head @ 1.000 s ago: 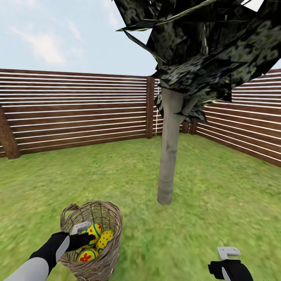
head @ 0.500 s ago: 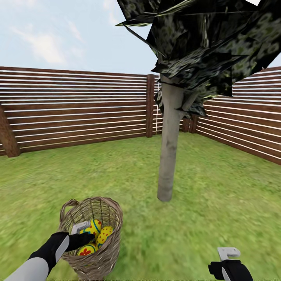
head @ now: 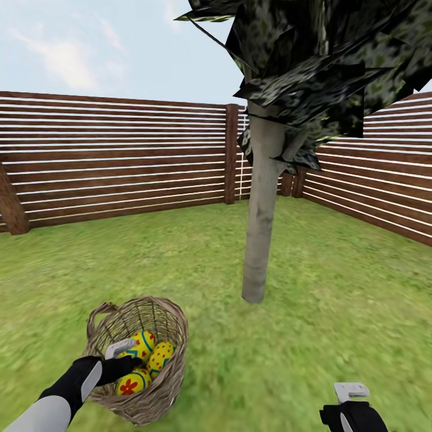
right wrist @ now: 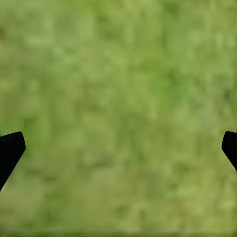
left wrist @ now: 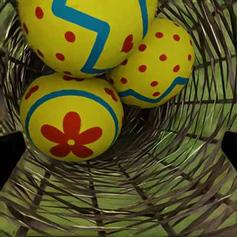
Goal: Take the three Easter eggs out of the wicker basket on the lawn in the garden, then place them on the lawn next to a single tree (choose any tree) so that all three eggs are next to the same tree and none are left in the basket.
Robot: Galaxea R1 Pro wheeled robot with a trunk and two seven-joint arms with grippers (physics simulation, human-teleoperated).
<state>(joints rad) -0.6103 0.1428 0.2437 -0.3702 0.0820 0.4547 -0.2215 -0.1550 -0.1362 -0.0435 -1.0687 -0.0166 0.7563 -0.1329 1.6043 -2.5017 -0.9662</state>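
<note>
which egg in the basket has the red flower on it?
The Easter egg lowest in the head view, nearest the left gripper. The other two show red dots and blue zigzags.

Three Easter eggs (left wrist: 71, 131), one wicker basket (head: 165, 384), one tree (head: 259, 228).

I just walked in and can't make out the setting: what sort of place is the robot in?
Most likely a fenced garden or backyard. Green lawn covers the ground, a brown slatted fence closes it in under open sky, and a tree stands near a basket of painted eggs.
</note>
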